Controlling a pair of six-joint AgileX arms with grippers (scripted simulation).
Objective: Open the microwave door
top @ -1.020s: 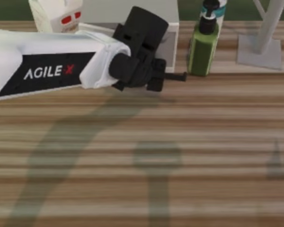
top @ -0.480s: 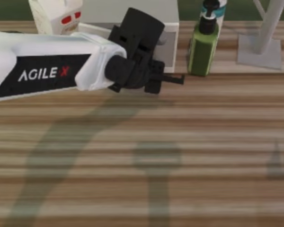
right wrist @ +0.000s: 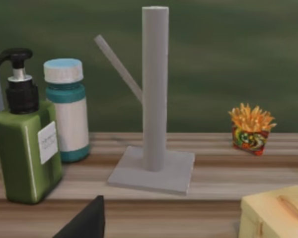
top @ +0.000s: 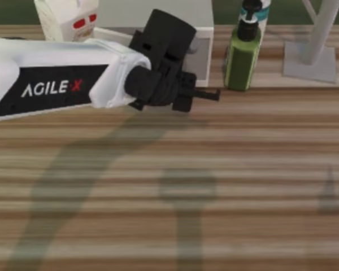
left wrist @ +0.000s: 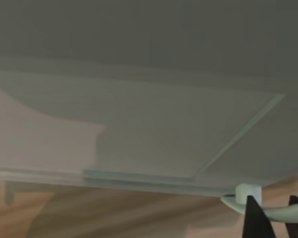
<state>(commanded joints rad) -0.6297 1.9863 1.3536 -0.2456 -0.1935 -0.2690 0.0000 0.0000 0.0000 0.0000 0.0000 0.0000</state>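
The light-grey microwave [top: 158, 14] stands at the table's back edge, in the middle. My left arm reaches in from the left, and its gripper [top: 208, 94] sits in front of the microwave's right part. In the left wrist view the microwave door [left wrist: 139, 129] with its grey window fills most of the picture. Its slim white handle [left wrist: 283, 212] runs between my two dark fingertips [left wrist: 253, 220], so the left gripper [left wrist: 274, 220] is shut on it. My right gripper [right wrist: 87, 223] shows only as a dark tip in the right wrist view and is out of the top view.
A green pump bottle [top: 243, 56] stands just right of the microwave, close to the left gripper. Behind it is a teal bottle with a white cap [right wrist: 69, 114]. A grey stand [top: 313, 51] is at the back right, a white carton [top: 65, 17] at the back left. A fries box [right wrist: 251, 131] and a yellow box [right wrist: 278, 213] are near the right gripper.
The left arm and gripper shifted slightly to the left, still on the handle, then held still over the last half second.
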